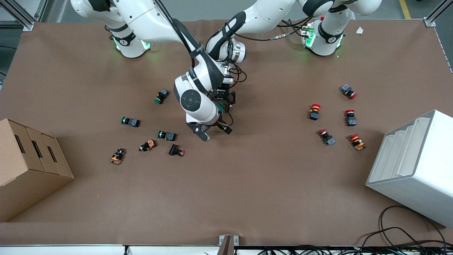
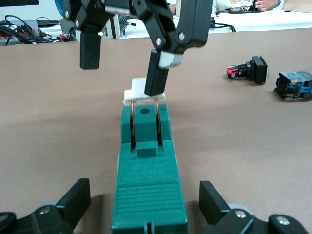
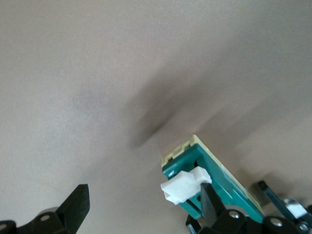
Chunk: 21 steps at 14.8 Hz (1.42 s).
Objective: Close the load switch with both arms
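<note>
Evidently the left gripper stands spread, its fingers flanking the dark-green rectangular plastic load switch without visibly touching it. The right gripper, also spread, hangs over the switch's end with one finger against the raised cream-white lever. The switch lies at the middle of the front view's frame, on the brown table mat.

It looks light, rigid and smooth, so it would likely slide unless clamped by its long flanks. The thin lever wants a gentle downward press. Both wrist views show the lever; the front view hides it under the arms.

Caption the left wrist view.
Right gripper open, one finger on load switch white lever; left gripper open around it.
</note>
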Motion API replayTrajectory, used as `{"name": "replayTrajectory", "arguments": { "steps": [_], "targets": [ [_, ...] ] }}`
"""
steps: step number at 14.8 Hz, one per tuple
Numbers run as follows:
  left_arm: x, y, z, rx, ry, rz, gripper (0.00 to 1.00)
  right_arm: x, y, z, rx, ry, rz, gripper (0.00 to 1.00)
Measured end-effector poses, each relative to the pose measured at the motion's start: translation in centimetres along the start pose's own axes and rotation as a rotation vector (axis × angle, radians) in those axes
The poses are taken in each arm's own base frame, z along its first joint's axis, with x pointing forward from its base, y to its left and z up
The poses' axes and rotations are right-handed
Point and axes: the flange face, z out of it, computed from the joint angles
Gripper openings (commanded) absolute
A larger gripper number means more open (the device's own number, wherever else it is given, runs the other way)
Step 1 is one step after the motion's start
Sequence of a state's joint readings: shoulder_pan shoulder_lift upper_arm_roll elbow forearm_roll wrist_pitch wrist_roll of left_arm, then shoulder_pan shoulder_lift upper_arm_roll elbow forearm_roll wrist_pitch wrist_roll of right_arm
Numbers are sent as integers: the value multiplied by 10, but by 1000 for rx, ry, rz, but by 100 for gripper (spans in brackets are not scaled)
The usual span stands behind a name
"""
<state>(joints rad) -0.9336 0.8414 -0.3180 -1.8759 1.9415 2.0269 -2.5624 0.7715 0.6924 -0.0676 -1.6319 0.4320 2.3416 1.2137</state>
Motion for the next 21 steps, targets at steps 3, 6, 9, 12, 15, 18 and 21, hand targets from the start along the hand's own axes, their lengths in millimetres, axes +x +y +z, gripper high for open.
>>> {"name": "replayTrajectory", "arguments": {
  "steps": [3, 6, 9, 12, 15, 18, 21],
  "targets": [
    [0, 0, 0, 0, 0, -1, 98, 4, -2, 12, -16, -2, 3, 100],
    [0, 0, 1, 1, 0, -1, 98, 8, -4, 24, -10, 6, 5, 100],
    [0, 0, 1, 1, 1, -1, 98, 11, -8, 25, 4, 12, -8, 100],
    [0, 0, 1, 1, 1, -1, 98, 29, -18, 6, 26, 13, -46, 100],
    [0, 0, 1, 1, 1, -1, 98, 85, -16, -29, -5, -1, -130, 100],
    [1, 1, 2, 1, -1, -3, 98, 158, 7, -95, -58, 7, -276, 100],
    [7, 6, 3, 31, -27, -37, 98, 225, 50, -169, -113, 3, -438, 100]
  ]
}}
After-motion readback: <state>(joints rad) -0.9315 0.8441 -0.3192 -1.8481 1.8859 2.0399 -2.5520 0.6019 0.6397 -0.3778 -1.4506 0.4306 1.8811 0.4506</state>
